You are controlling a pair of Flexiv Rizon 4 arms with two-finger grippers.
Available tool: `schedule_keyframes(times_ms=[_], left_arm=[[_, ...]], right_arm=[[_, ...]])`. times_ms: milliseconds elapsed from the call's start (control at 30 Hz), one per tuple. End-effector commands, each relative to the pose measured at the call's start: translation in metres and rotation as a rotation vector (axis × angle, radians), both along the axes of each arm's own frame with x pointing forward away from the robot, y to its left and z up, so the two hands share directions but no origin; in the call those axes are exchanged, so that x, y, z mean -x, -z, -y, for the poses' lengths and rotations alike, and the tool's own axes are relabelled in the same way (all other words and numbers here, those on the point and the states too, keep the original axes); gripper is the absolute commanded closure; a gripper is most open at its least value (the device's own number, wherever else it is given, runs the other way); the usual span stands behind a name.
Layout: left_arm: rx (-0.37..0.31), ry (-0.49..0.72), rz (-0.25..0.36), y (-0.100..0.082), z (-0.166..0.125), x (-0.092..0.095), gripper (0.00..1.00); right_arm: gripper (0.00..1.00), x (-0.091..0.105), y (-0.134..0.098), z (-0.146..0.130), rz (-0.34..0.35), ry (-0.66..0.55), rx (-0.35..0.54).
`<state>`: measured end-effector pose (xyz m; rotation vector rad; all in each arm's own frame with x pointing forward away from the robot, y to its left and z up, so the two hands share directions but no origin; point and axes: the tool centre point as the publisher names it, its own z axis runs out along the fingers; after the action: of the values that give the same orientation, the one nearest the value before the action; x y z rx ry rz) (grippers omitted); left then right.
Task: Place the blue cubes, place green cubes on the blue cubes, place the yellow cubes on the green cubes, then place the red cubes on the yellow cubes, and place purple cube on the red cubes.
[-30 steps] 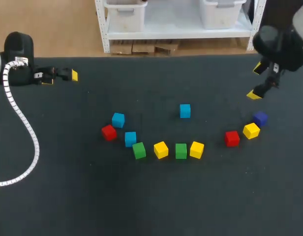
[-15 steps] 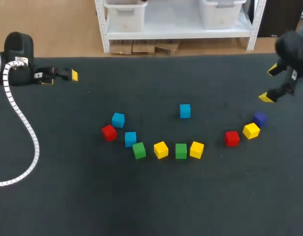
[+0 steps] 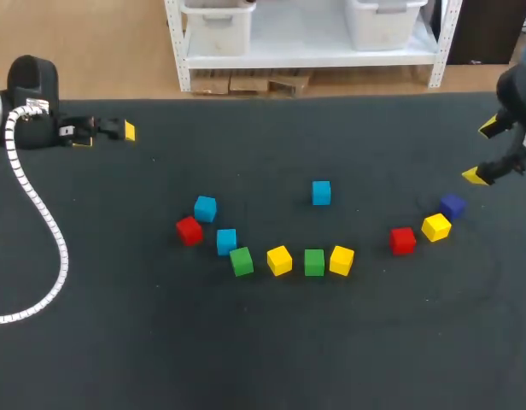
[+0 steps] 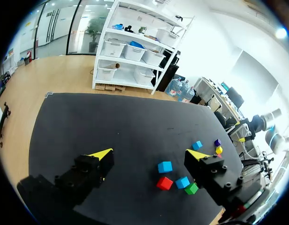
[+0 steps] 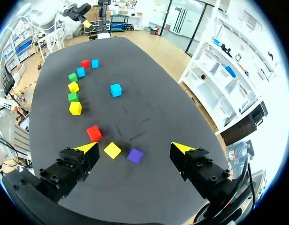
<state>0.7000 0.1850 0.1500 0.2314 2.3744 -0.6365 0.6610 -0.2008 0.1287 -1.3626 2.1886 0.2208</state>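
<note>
- The left hand (image 3: 105, 135) rests at the far left corner of the worktop (image 3: 118, 342), its fingers spread wide with nothing between them; in its wrist view the cubes lie well ahead of it
- The right hand (image 3: 483, 152) hangs at the worktop's right edge, likewise wide open and empty; in its own wrist view the purple cube (image 5: 134, 155) lies below the gap between its fingers, untouched
- No stacking has begun, as every cube sits singly on the worktop
- The far blue cube (image 3: 321, 192) stands alone behind the row
- The left blue cube (image 3: 205, 207) and the near blue cube (image 3: 226, 241) sit towards the left, with the left red cube (image 3: 189, 230) just beside them
- The front row runs left green cube (image 3: 241, 260), left yellow cube (image 3: 279, 260), right green cube (image 3: 313, 261), middle yellow cube (image 3: 341, 260)
- At the right, the right red cube (image 3: 402, 241), the right yellow cube (image 3: 435, 227) and the purple cube form a close group
- My judgement is that the step in hand is the first one, setting out the blue cubes as a base
- The next move calls for an open hand to come down squarely over one blue cube; the far one looks easiest, since the left pair is crowded by red and green neighbours
- The right hand is nearest the purple cube, which goes on last, so it should leave that one alone
</note>
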Motion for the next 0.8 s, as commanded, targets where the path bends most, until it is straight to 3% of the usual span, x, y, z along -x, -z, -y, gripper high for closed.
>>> schedule_keyframes(times_ms=[33,800], left_arm=[[0.0,0.0,0.0,0.0,0.0,0.0,0.0],[0.0,0.0,0.0,0.0,0.0,0.0,0.0]], right_arm=[[0.0,-0.0023,0.0013,-0.005,-0.007,-0.024,0.008],[0.0,-0.0023,0.0013,-0.005,-0.007,-0.024,0.008]])
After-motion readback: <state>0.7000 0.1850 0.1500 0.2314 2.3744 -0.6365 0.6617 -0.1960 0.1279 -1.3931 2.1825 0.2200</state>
